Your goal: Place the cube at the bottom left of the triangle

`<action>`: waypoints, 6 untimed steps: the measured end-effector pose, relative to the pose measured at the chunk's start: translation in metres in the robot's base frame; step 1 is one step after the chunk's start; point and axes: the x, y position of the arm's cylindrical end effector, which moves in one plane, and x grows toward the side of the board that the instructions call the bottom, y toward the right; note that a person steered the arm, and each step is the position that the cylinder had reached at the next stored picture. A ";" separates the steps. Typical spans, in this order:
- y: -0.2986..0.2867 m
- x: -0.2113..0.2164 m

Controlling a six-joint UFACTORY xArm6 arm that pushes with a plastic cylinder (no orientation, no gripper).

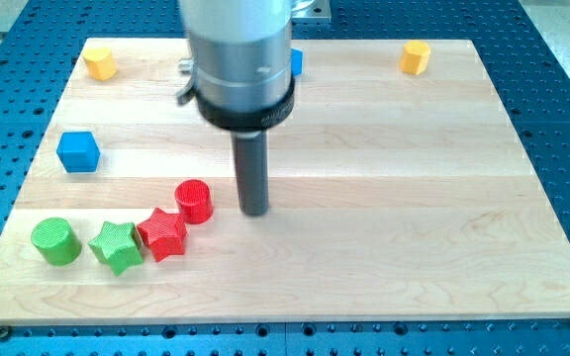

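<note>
A blue cube (78, 151) sits on the wooden board (384, 198) at the view's left. A second blue block (297, 62) shows near the view's top, mostly hidden behind the arm's body, so its shape cannot be made out. My tip (254, 212) rests on the board just right of a red cylinder (194, 201), apart from it. It is well to the right of the blue cube and below the hidden blue block. No triangle shows clearly.
A red star (162, 233), a green star (116, 246) and a green cylinder (56, 241) form a row at the lower left. A yellow block (99, 62) sits at the top left, and another yellow block (416, 57) at the top right.
</note>
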 end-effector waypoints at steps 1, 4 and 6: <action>-0.052 0.009; -0.102 0.004; -0.229 -0.002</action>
